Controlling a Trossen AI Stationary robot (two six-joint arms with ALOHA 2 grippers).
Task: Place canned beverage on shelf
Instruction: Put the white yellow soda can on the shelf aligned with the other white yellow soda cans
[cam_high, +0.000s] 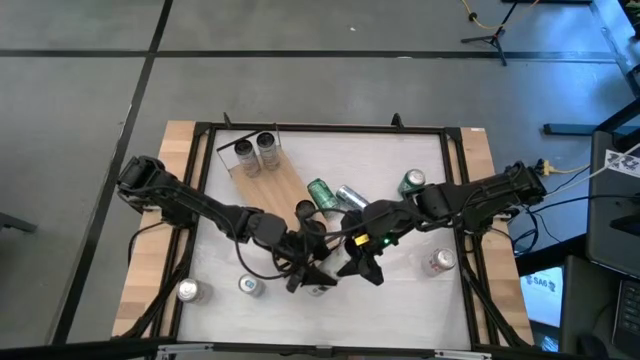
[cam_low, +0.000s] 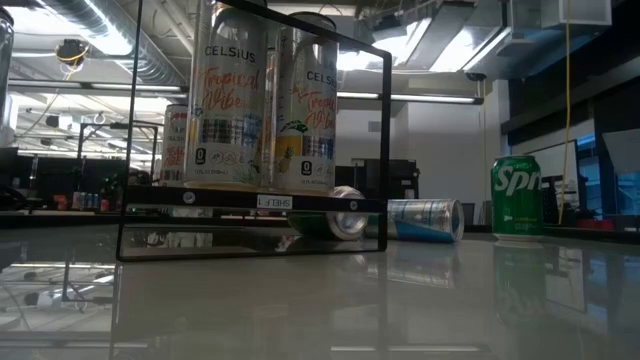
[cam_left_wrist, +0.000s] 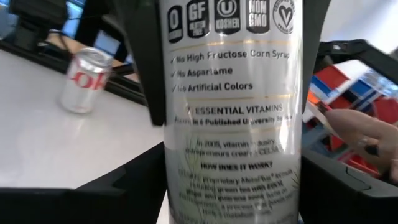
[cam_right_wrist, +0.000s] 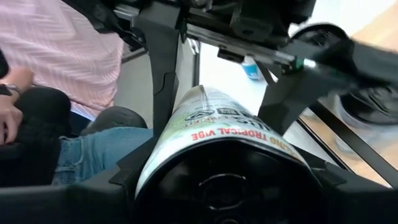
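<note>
Shelf (cam_high: 285, 185) first: a long light-wood board with dark edges, lying at a slant on the far left part of the table (cam_high: 420, 160), with 2 tall cans (cam_high: 256, 154) standing side by side at its far end. At table height the same board (cam_low: 220, 200) shows a small label on its front lip, and the 2 cans read as Celsius. Both arms meet at the near middle of the table, right by the near end of the shelf. The right gripper (cam_high: 352, 262) is clamped on the canned beverage (cam_right_wrist: 217, 124), whose dark end faces its wrist camera. The left gripper (cam_high: 318, 275) sits around the same can, and I cannot tell whether it grips or only brackets it. From the left wrist the canned beverage (cam_left_wrist: 233, 124) is slim and white with small printed text. That view also catches a Coke can (cam_left_wrist: 86, 79) standing on the table and a person's hand (cam_left_wrist: 367, 134). The right wrist view shows a seated person (cam_right_wrist: 81, 56) in a pink striped shirt. An upright Sprite can (cam_low: 516, 197) stands beside a toppled silver can (cam_low: 425, 218).
</note>
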